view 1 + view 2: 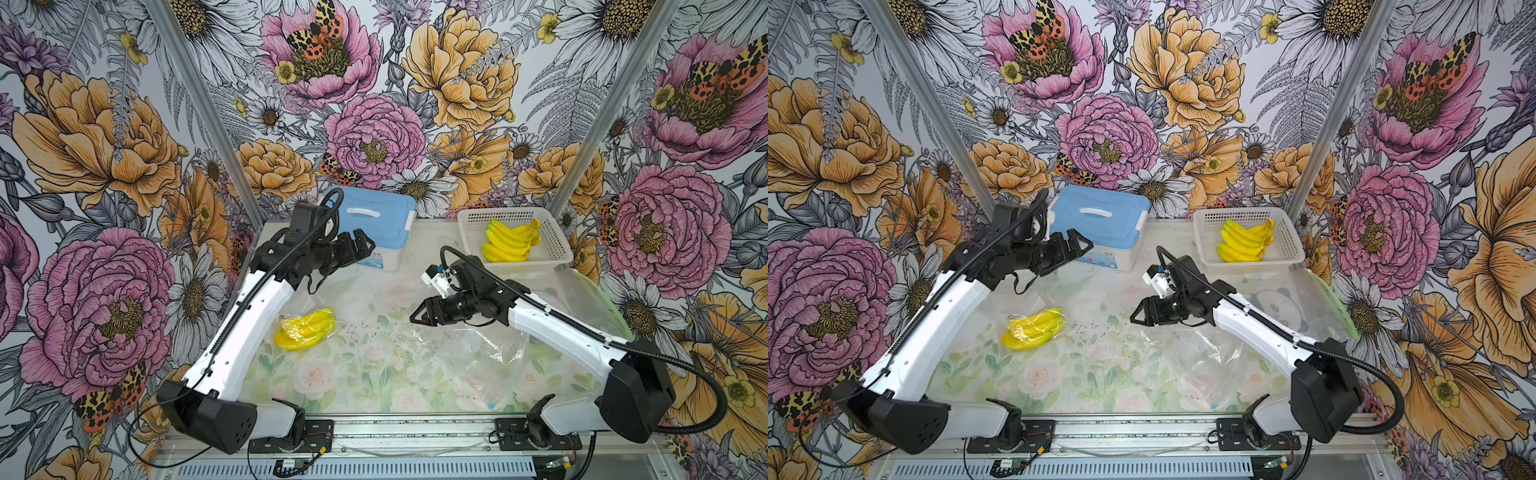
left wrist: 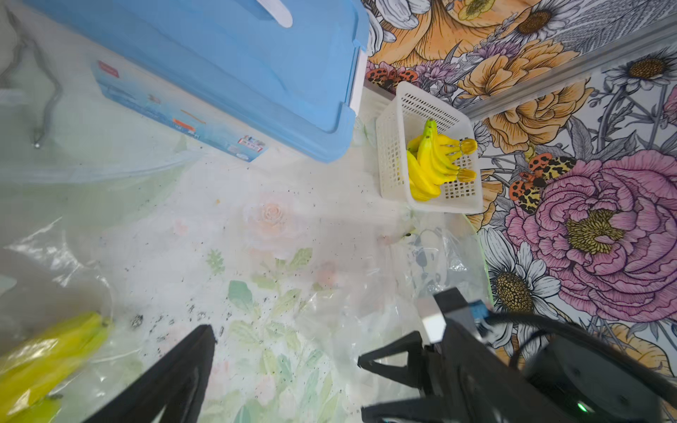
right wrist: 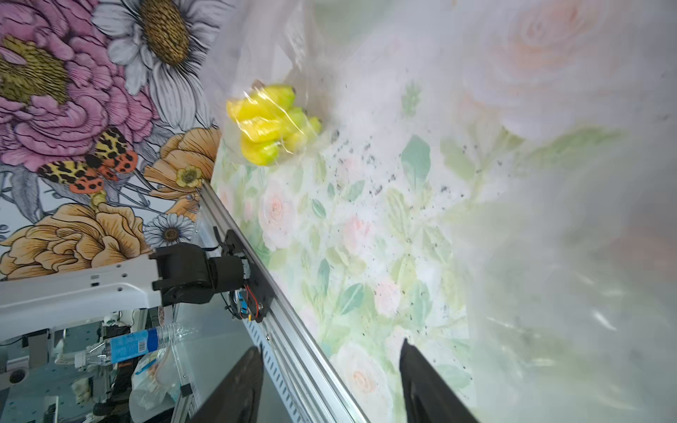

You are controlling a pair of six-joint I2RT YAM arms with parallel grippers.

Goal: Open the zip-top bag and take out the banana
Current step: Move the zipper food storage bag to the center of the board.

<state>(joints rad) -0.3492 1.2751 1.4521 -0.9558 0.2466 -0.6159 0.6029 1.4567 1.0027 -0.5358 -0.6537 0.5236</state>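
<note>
One plastic-wrapped banana [image 1: 305, 330] is laid on the desk [image 1: 374, 374]; the left tool [image 1: 368, 245] and right tool [image 1: 417, 316] are held agape, empty.

Glossy, crinkled clear-plastic zip-top bag [image 3: 253, 91]; smooth banana [image 3: 271, 126] (plastic-looking); white plastic basket [image 1: 555, 243]; matt metal rail [image 1: 415, 430]

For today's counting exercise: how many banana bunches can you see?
3: one bunch in clear plastic on the table; two bunches in the white basket, where more may be hidden.

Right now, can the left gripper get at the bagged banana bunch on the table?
Probably yes: the left gripper is open, and the bagged banana bunch lies near that arm, with nothing standing between them.
</note>
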